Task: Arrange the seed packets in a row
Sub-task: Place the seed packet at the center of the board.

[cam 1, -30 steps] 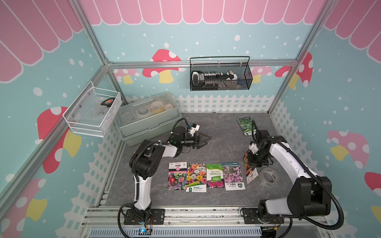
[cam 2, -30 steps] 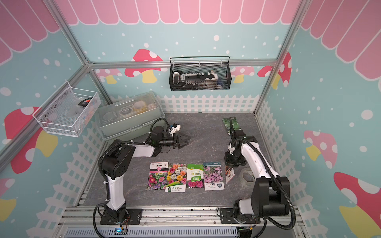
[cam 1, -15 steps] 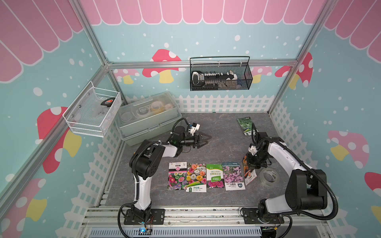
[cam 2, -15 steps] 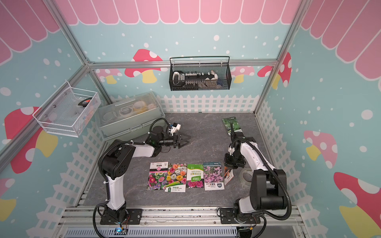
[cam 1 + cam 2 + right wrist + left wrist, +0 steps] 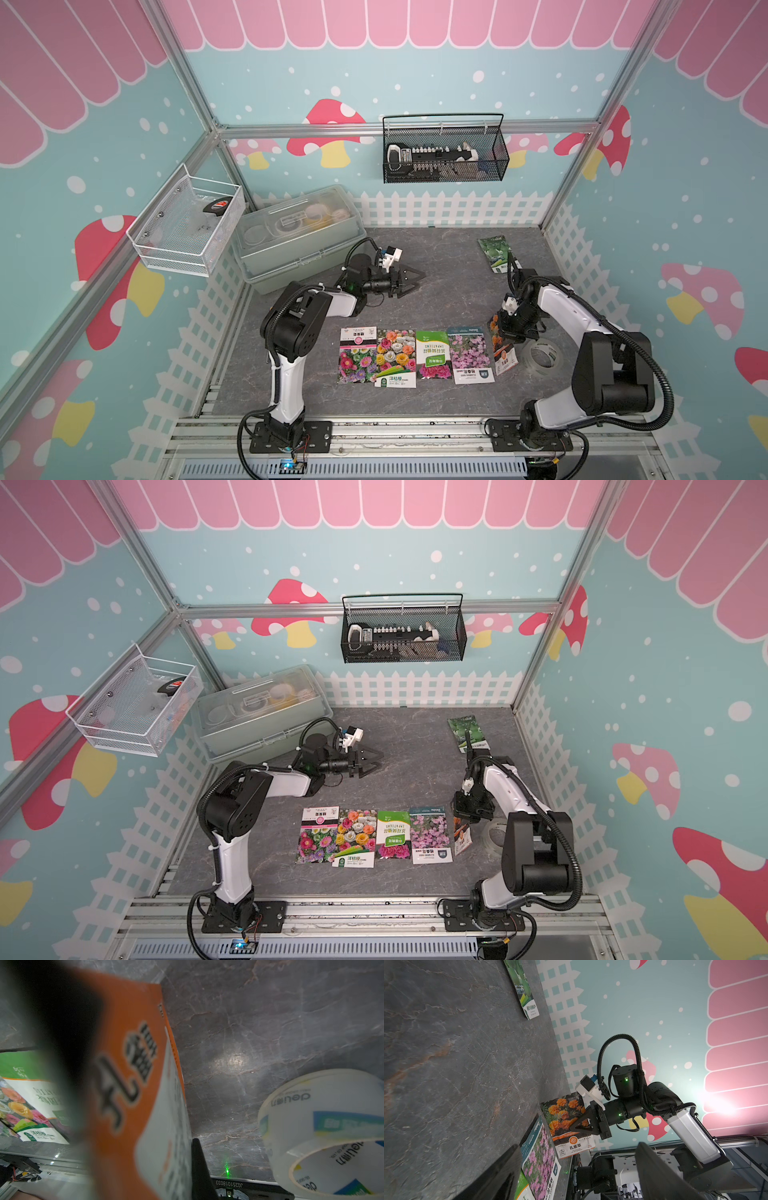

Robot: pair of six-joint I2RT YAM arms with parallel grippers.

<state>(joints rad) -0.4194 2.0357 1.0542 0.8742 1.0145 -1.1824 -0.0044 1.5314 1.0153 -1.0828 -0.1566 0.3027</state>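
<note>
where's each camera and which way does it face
Both top views: high at the front, looking down on the table; both arms, left pincer open, right pincer shut on the orange packet.
Left wrist: on the left arm, facing the right arm across the table; own fingers at the edge.
Right wrist: on the right arm, facing down past the packet to the tape; own fingers show.
Shared: both wrists see the orange packet.

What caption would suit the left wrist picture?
Right gripper clamps the marigold seed packet beside the pink-flower packet.
</note>
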